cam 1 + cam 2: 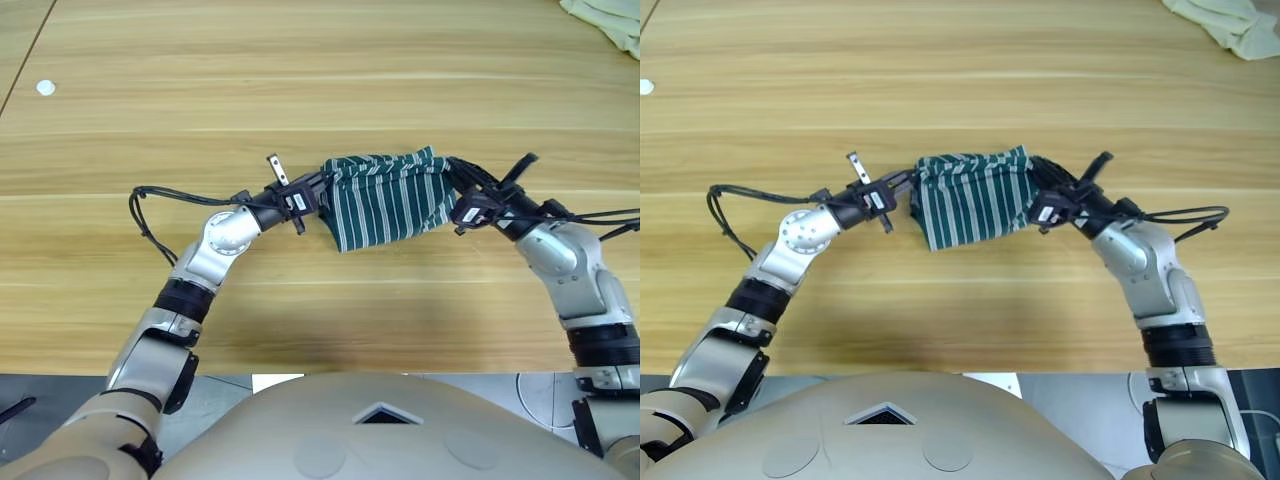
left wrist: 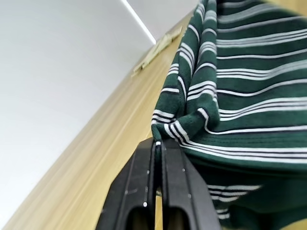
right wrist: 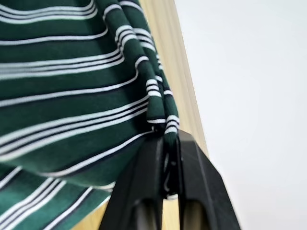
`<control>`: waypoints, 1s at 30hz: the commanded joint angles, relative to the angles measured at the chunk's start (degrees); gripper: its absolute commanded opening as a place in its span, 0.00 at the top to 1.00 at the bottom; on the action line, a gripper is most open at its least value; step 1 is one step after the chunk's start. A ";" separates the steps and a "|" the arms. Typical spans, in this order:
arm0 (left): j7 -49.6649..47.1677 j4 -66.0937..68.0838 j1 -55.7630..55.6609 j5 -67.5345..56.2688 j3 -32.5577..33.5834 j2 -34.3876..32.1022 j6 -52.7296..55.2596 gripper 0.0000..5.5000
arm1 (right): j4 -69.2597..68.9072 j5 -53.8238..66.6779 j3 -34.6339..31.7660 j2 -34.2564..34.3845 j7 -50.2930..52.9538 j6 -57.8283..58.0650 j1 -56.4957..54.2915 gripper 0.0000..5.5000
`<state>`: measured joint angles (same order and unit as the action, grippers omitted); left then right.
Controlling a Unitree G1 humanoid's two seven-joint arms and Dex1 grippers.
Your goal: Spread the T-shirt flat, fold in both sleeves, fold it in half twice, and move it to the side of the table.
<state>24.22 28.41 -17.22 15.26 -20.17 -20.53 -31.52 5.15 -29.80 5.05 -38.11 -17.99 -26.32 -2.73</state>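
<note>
So the dark green, white-striped folded T-shirt (image 1: pixel 385 200) hangs close in front of the robot. The left gripper (image 1: pixel 318 192) is pinched tight on one end and the right gripper (image 1: pixel 452 185) on the other, so the long axis runs straight across between them. Past that the light wooden table (image 1: pixel 300 90) has loads of bare room, with a crumpled cream cloth (image 1: pixel 610 20) at the far right corner.

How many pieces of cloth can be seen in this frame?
2. A green striped T-shirt is held between the left gripper and right gripper, both shut on it, over the table's middle. A pale cloth lies at the table's far right corner.
</note>
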 commanded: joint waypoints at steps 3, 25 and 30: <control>-5.28 12.14 -5.13 3.55 -0.10 2.45 -2.43 0.95 | 10.61 -2.61 3.57 2.32 3.55 -0.03 -8.08 0.97; -17.53 23.67 -17.28 2.96 4.67 8.95 -12.44 0.43 | 28.88 15.05 -3.16 12.53 20.49 -9.04 -19.64 0.36; -17.83 26.80 -22.43 6.24 1.39 13.75 -14.93 0.43 | 17.79 16.46 -5.99 7.51 16.71 -9.42 -7.96 0.36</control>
<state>6.30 53.57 -37.53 19.77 -17.13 -8.61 -45.92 26.45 -12.98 -0.19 -28.46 0.52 -35.88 -13.50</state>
